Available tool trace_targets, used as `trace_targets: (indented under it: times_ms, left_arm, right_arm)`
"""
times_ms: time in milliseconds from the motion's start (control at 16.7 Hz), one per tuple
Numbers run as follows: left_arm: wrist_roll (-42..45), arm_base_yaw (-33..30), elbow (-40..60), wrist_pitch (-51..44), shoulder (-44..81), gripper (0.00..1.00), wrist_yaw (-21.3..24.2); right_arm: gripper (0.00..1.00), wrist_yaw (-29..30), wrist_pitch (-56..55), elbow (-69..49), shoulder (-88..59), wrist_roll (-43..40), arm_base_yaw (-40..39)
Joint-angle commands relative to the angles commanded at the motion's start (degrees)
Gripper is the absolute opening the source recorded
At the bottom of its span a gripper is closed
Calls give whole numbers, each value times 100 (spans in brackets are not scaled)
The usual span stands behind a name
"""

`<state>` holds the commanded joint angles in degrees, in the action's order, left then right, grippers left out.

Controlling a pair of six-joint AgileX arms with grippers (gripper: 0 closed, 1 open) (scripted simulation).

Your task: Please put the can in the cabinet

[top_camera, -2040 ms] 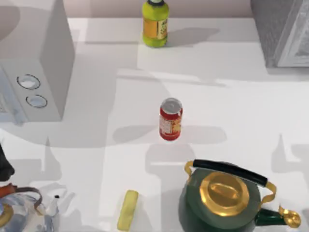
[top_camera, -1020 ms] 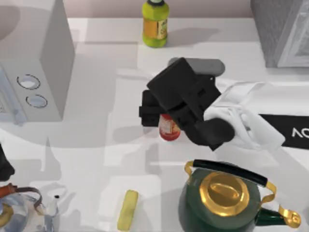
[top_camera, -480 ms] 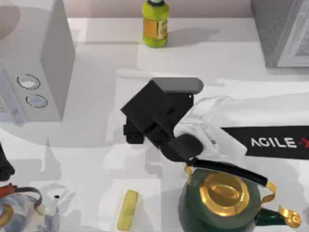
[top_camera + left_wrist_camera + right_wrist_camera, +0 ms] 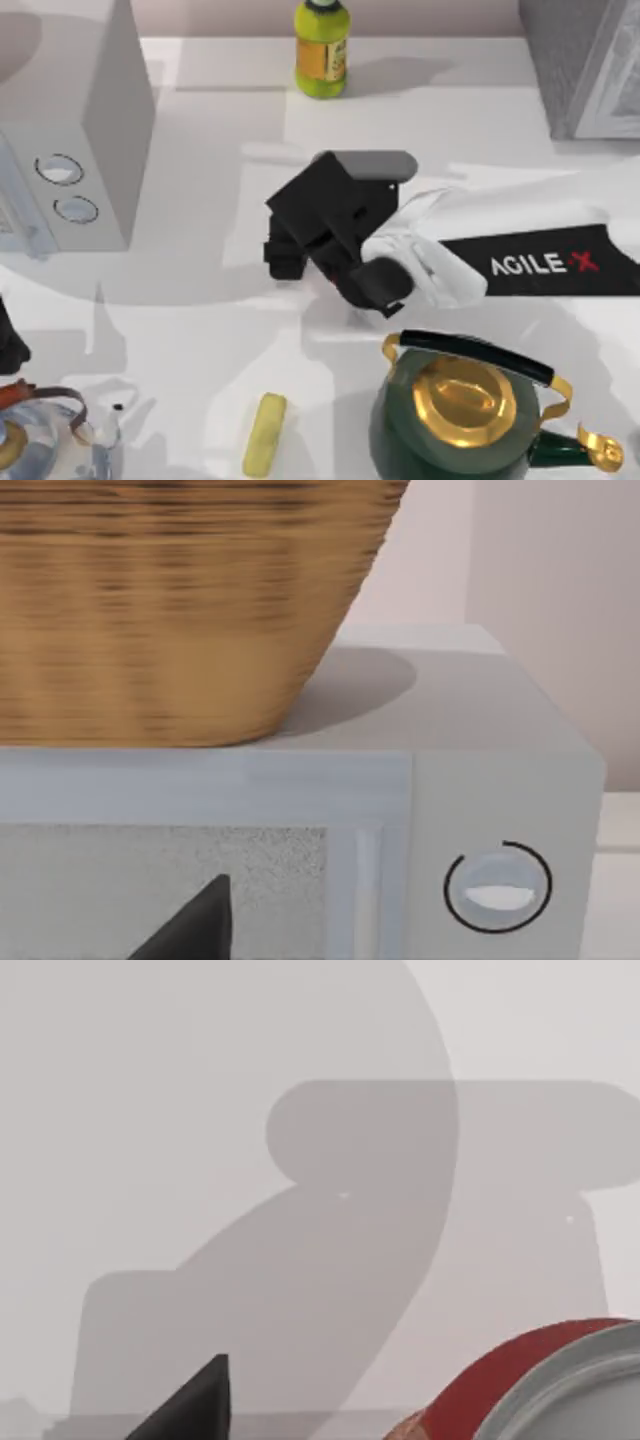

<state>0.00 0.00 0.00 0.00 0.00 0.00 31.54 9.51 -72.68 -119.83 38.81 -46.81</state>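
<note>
In the right wrist view the can [image 4: 560, 1385] shows as a red wall with a silver lid, close beside one black fingertip [image 4: 195, 1405]. From above, my right gripper [image 4: 290, 260] hangs over the table's middle and hides the can; its fingers look open, with nothing gripped. The cabinet [image 4: 590, 60], a grey speckled box with a pale framed door, stands at the back right corner. My left gripper [image 4: 8, 345] is parked at the left edge, and its fingertip [image 4: 190, 930] faces the light grey box.
A light grey box with two dials [image 4: 70, 130] fills the back left, with a wicker basket [image 4: 170, 600] on top. A yellow-green bottle [image 4: 321, 50] stands at the back. A green kettle [image 4: 460, 410], a yellow bar [image 4: 265, 433] and a blue-white teapot [image 4: 40, 430] line the front.
My right arm came in from the right and covered the can, which stood uncovered two seconds ago. It swung left past the can, then drew back slightly right. The left arm stayed put.
</note>
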Motion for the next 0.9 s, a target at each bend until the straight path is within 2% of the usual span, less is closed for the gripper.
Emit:
trace_targets:
  times_ms: [420,900]
  left_arm:
    - [0,0,0,0,0,100,0]
    - [0,0,0,0,0,100,0]
  right_arm:
    - [100,20,-157,-73,-263,38,-35]
    - [40,20,-157,-73,-263,38,-35]
